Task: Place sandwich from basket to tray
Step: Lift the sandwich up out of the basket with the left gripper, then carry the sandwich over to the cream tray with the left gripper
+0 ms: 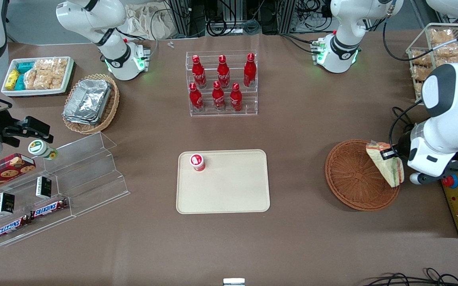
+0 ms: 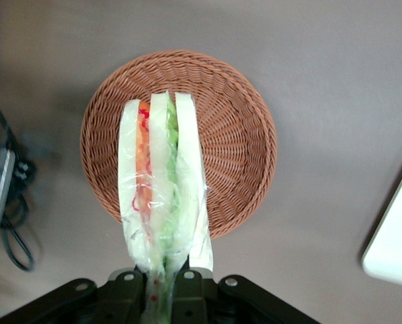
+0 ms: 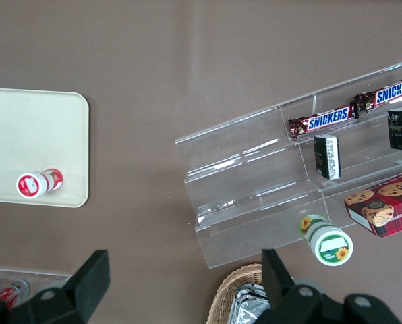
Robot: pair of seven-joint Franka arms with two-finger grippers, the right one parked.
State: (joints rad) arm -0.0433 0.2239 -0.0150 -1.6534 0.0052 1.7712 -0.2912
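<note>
Front view showed the gripper (image 1: 392,155) above the rim of the basket (image 1: 352,178), on the side of it toward the working arm's end of the table, with its fingers clamped on the sandwich (image 1: 388,167). The sandwich hung from the gripper, tilted, its wide end lower and nearer the front camera than the fingers — lifted clear of the basket floor, as far as could be told.

From the wrist, the sandwich (image 2: 162,182) stood straight out from the gripper (image 2: 162,287), its narrow end pinched between the fingers and its wide end toward the middle of the basket (image 2: 241,135) below. Its layers showed edge-on (pale bread, an orange-red band, green, all under clear wrap). The basket floor under it held nothing else.

The tray (image 1: 223,181) lay well apart from the gripper, toward the parked arm's end, about as near the front camera as the basket. A small red cup (image 1: 197,162) with a white lid stood on the tray, near the tray corner farther from the camera and farther from the gripper. A sliver of the tray's edge (image 2: 393,250) showed at the wrist too — off to the side of the basket, apart from it.

A rack of red bottles (image 1: 222,83) stood farther from the camera than the tray, well away from the gripper.
</note>
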